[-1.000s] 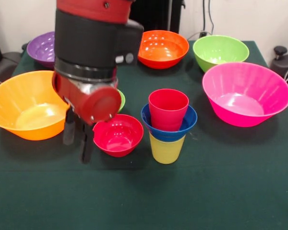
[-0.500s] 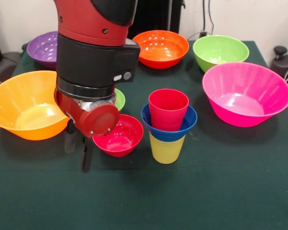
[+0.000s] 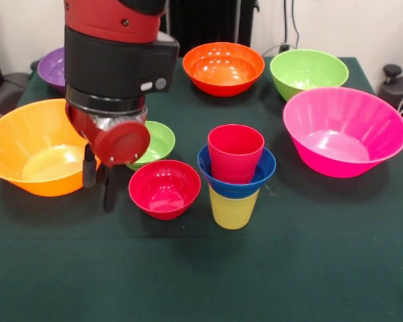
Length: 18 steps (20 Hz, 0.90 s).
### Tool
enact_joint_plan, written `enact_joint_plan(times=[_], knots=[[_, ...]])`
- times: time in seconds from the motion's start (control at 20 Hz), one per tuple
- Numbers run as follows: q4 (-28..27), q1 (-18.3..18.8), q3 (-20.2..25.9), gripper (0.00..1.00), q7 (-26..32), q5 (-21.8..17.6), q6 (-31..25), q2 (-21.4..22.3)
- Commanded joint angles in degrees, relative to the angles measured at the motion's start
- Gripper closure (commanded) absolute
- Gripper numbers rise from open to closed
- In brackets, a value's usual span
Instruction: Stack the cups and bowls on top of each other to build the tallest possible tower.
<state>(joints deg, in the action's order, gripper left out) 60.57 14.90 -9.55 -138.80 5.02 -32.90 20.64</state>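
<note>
The yellow cup (image 3: 233, 209) stands on the table with the small blue bowl (image 3: 266, 168) seated on it and the red cup (image 3: 235, 153) standing in that bowl. The small red bowl (image 3: 164, 189) sits upright on the cloth just left of this stack. My gripper (image 3: 99, 196) hangs to the left of the red bowl, between it and the large orange-yellow bowl (image 3: 33, 144). Its two dark fingers are apart and hold nothing. The small green bowl (image 3: 156, 142) sits behind the red bowl, partly hidden by my wrist.
The large pink bowl (image 3: 342, 131) is at the right. The medium green bowl (image 3: 307, 72), orange bowl (image 3: 223, 67) and purple bowl (image 3: 52, 67) stand along the far edge. The green cloth (image 3: 201, 275) stretches to the near edge.
My arm has moved left, away from the small red bowl. More of the small green bowl shows now. The bowls and cups have not moved.
</note>
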Motion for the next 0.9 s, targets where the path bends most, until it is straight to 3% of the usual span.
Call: enact_joint_plan(times=[0.05,0.5,0.9], knots=[[8.8,-0.2,4.9,0.0,1.4,-2.2,-0.2,2.1],[10.3,-2.1,2.5,0.0,-3.9,-2.1,3.6,0.2],[9.3,-1.7,2.9,0.0,-4.3,-1.5,5.6,-2.0]])
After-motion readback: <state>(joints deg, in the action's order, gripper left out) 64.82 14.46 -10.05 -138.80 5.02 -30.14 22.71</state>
